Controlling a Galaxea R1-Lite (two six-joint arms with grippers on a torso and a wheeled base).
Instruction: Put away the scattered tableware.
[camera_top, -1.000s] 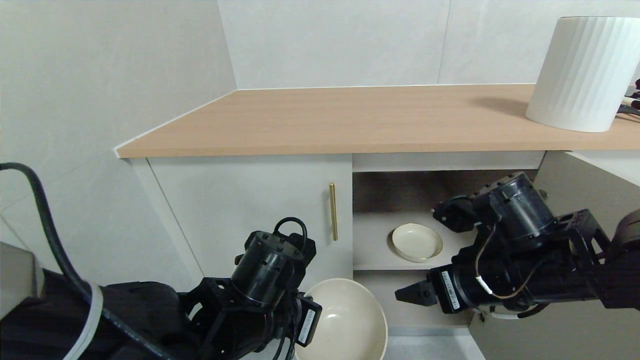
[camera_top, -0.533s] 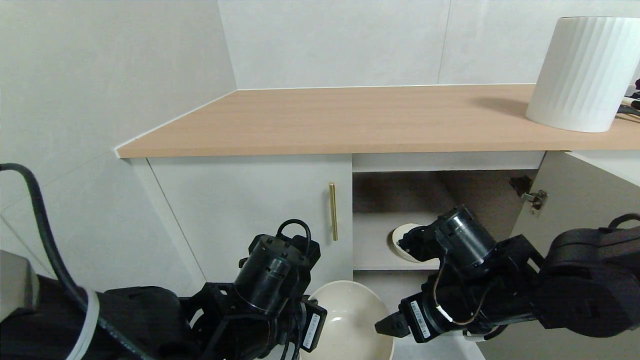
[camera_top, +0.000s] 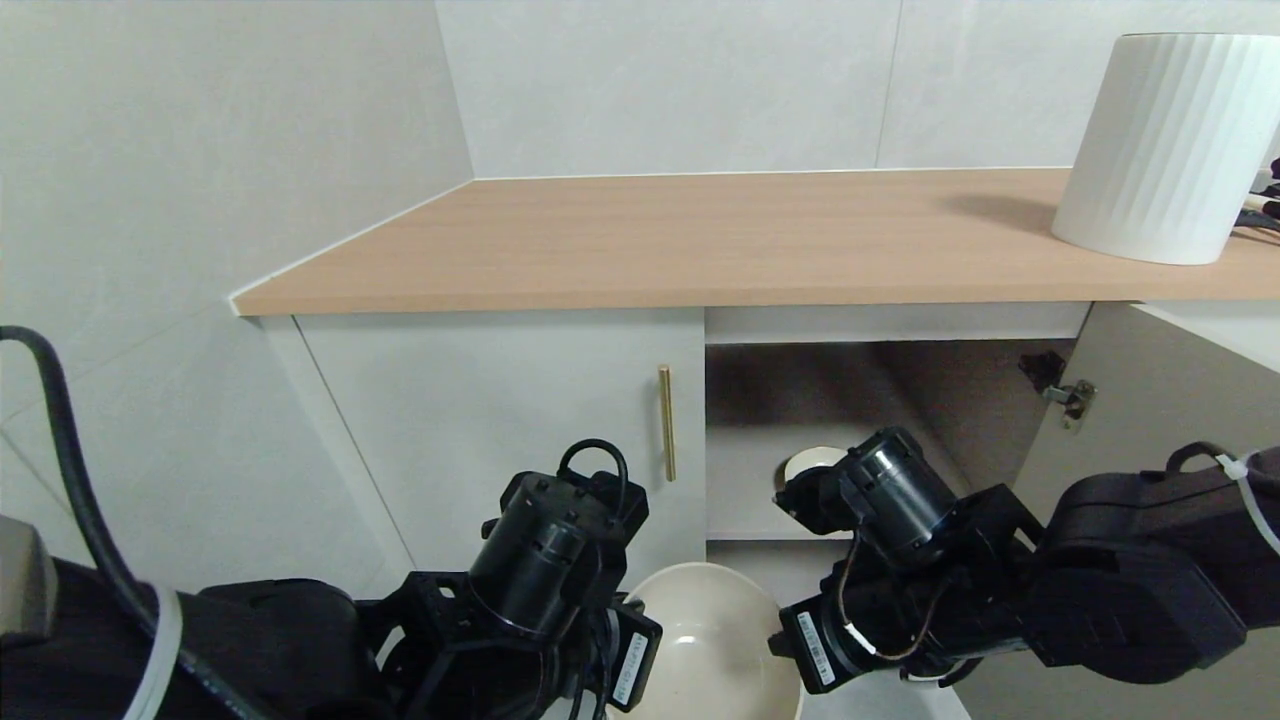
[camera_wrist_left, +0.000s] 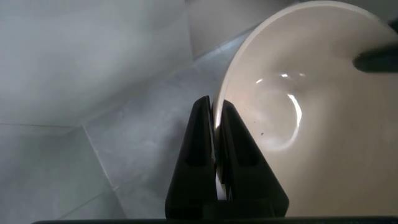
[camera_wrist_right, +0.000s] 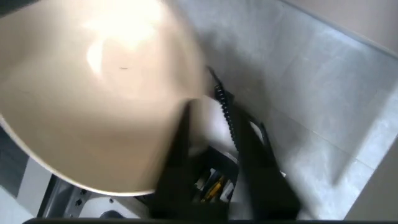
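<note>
A large cream bowl (camera_top: 700, 645) hangs low in front of the cupboard, with my left gripper (camera_top: 625, 660) shut on its left rim. The left wrist view has both fingers (camera_wrist_left: 200, 134) pinching the rim of the bowl (camera_wrist_left: 298, 118) over the tiled floor. My right gripper (camera_top: 785, 640) is at the bowl's right rim. In the right wrist view its fingers (camera_wrist_right: 179, 140) stand apart, open, right at the edge of the bowl (camera_wrist_right: 93, 93). A small cream plate (camera_top: 805, 462) lies on the cupboard shelf, partly hidden behind my right wrist.
The wooden countertop (camera_top: 700, 240) carries a white ribbed container (camera_top: 1170, 140) at the far right. The left cupboard door with its brass handle (camera_top: 665, 422) is shut. The right door (camera_top: 1150, 420) swings open beside my right arm. Grey floor tiles (camera_wrist_left: 143, 143) lie below.
My right arm has moved down and to the left, bringing its gripper to the bowl's right rim. The left arm and bowl shifted slightly right. The plate stays on the shelf.
</note>
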